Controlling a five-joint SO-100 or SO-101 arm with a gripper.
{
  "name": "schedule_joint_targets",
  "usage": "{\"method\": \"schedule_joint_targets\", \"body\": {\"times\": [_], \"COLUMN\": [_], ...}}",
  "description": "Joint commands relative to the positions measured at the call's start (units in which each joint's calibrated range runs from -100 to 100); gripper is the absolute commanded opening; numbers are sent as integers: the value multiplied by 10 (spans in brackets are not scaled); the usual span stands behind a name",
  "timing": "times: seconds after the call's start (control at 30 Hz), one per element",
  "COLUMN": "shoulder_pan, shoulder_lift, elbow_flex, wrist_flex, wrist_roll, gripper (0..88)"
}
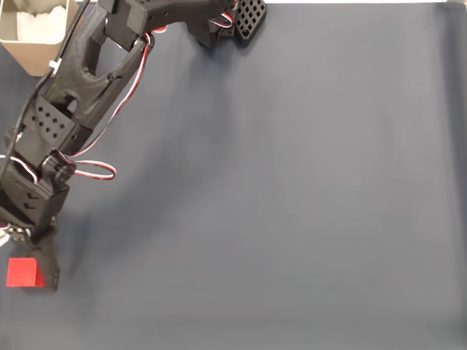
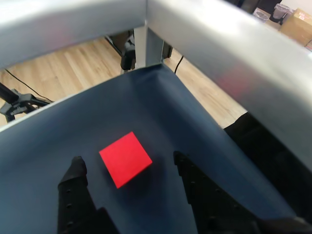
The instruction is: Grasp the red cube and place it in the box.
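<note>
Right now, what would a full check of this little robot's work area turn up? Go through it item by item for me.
Surface: dark blue-grey mat, smooth, bare across the middle and right in the fixed view.
Job's things: red cube on the mat near the fixed view's lower left edge; box, tan with white padding, at the top left corner, far from the cube.
Clutter: nothing seen.
Grippers: gripper open, fingers either side of the cube in the wrist view, not touching it.
Cables: red, white and black wires looping along the arm.
Surroundings: wooden floor, metal frame rail, cardboard boxes beyond the table.
</note>
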Motion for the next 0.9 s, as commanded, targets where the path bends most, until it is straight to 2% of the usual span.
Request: {"method": "schedule_joint_targets", "body": {"times": [0.0, 0.27, 0.87], "shoulder_pan": [5, 2, -32], "shoulder_lift": [-38, -53, -89], "elbow_flex": [-5, 55, 83], "wrist_flex": [-25, -63, -64], "wrist_roll": [3, 6, -10], "gripper": [413, 413, 414]}}
